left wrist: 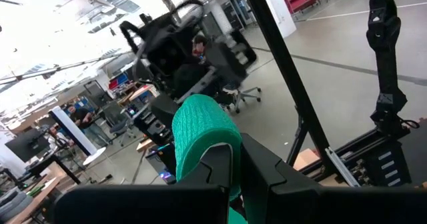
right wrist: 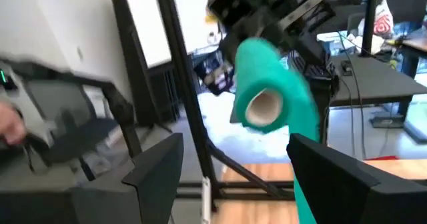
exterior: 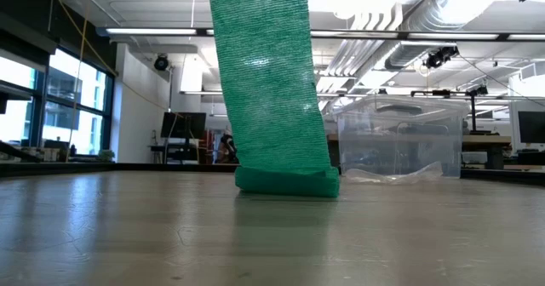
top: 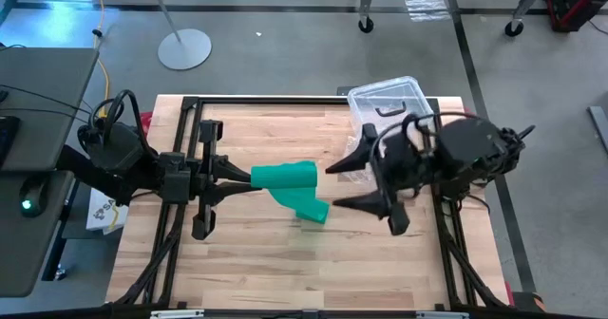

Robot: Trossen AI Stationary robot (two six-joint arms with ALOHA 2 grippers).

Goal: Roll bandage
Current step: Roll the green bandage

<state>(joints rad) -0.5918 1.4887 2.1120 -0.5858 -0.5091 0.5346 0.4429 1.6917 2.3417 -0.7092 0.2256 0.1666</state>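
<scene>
green stretchy fabric bandage (top: 290, 186) held up over the wooden desk (top: 266, 262)
left gripper (top: 249, 178) jaws clamp its rolled end; loose tail touches desk; right gripper (top: 334, 186) jaws open beside it

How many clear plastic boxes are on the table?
1. The box stands at the table's far edge, by the right arm; in the low view it shows behind the hanging bandage. Nothing suggests a hidden second one.

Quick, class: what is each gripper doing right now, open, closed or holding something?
Left gripper: shut on the bandage roll, lifted above the table.
Right gripper: open, holding nothing, beside the bandage.
</scene>
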